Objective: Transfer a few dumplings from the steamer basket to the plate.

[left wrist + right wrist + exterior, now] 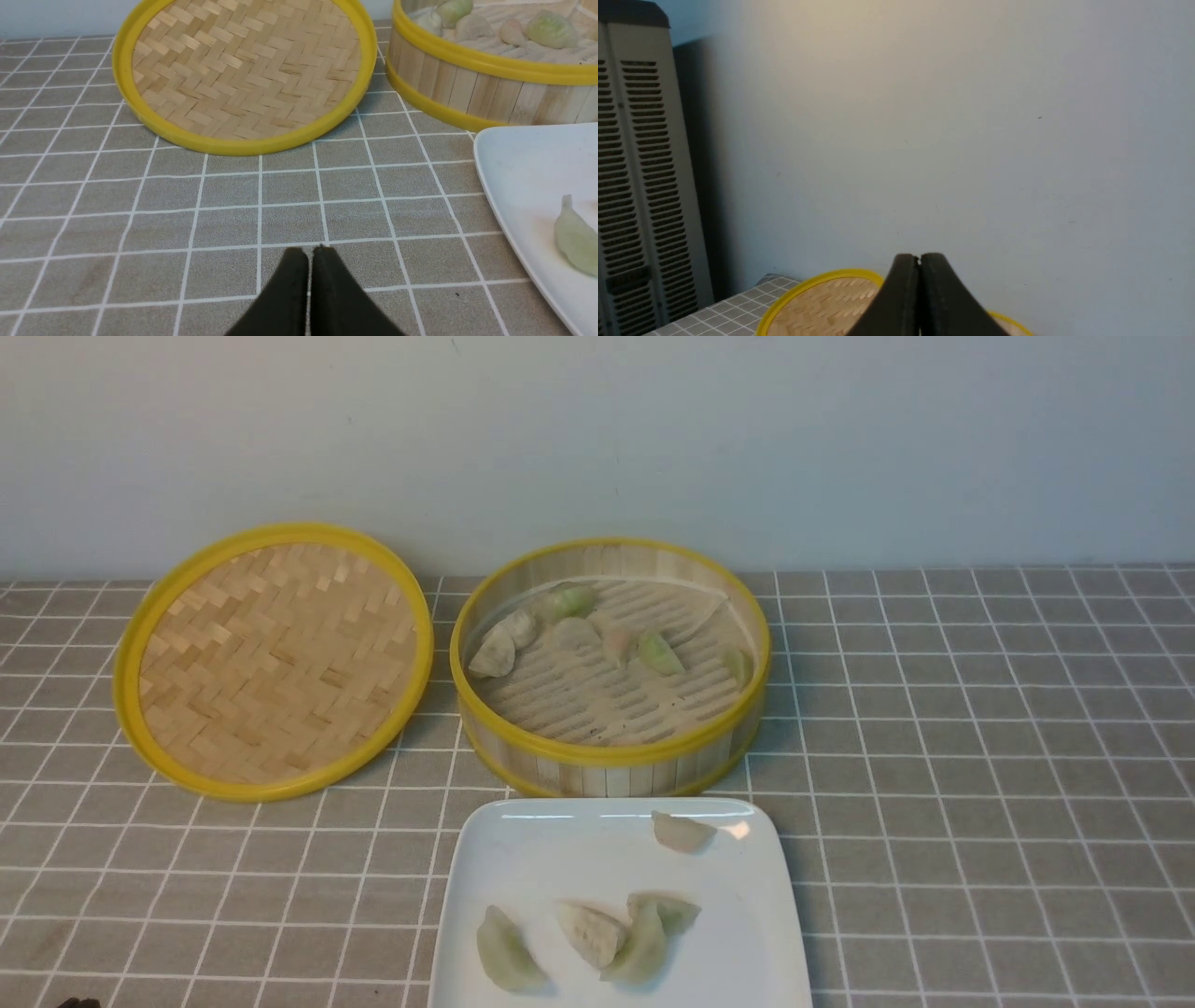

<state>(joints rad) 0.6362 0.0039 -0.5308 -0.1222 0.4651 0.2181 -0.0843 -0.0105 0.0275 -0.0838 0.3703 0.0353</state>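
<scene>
Both pincers are pressed together and hold nothing. Left gripper point(310, 249) hangs low over the gray checked tablecloth point(233, 205), near the woven lid point(243, 70). Right gripper point(919, 257) points up at the pale wall point(971, 116), with a gray slatted cabinet point(630, 177) off to one side.

The steamer basket point(611, 756) sits just behind the white plate point(523, 859), and the lid leans beside the basket. About six dumplings point(492, 656) lie in the basket, though the ones by the far wall are hard to count. Five more rest on the plate: three close together near the front, one to their left and one alone near the back edge.
</scene>
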